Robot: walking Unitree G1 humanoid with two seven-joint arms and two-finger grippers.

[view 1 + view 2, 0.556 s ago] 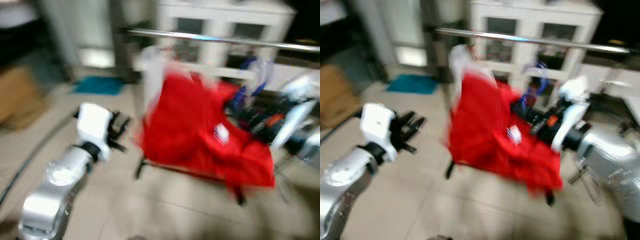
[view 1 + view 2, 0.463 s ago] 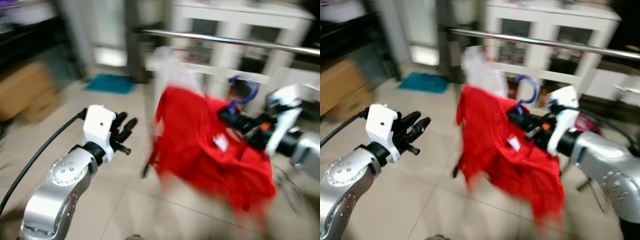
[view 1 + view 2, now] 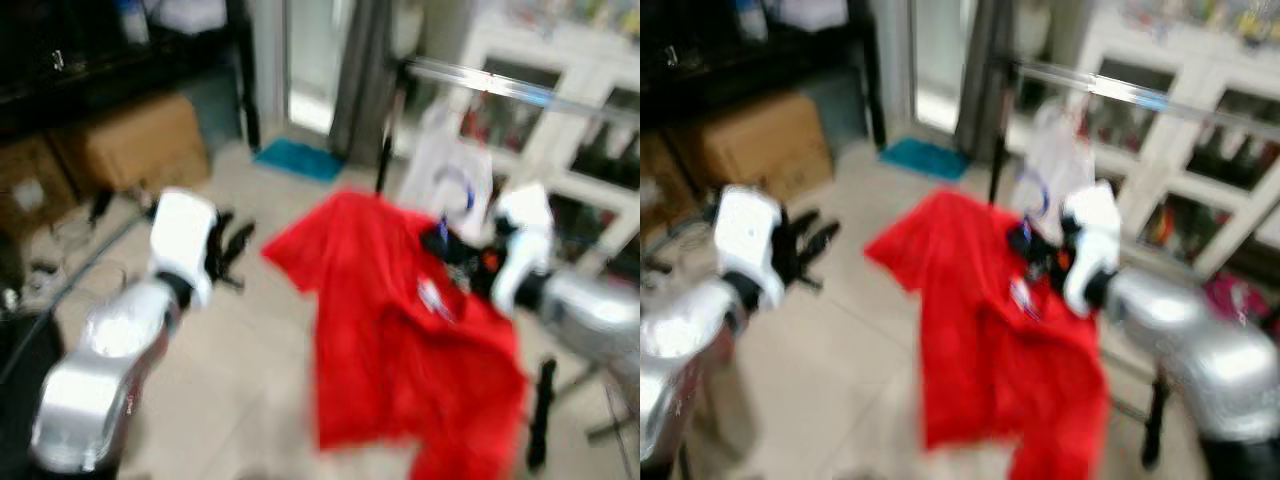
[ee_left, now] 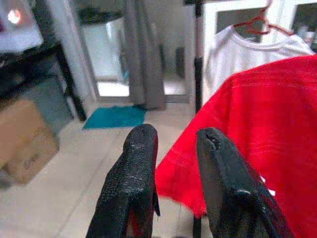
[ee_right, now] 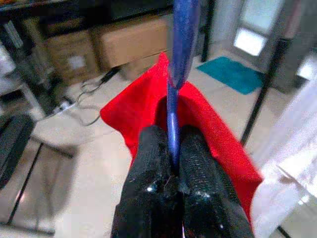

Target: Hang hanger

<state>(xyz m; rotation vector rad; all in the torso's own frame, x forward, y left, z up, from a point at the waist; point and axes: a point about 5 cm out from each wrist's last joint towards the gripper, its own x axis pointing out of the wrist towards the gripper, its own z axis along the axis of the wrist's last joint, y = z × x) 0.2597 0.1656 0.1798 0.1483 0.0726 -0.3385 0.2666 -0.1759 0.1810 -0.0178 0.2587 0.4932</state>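
Blue hanger (image 5: 177,84) in right pincer (image 5: 168,163), one red shirt (image 3: 400,340).

Cloth, plastic, metal and rubbery pads

The red shirt (image 4: 257,114) is soft matt cloth; the blue hanger (image 5: 177,74) looks like smooth, slightly glossy plastic. Gripper fingers (image 4: 133,183) are black with a rough, pebbled texture (matt). The clothes rail (image 3: 1110,90) is shiny metal; the boxes (image 3: 140,140) are dull brown cardboard.

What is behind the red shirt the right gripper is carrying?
Behind the red shirt a white shirt hangs on a red hanger beside a dark rack pole. The red shirt covers the white shirt's lower part.
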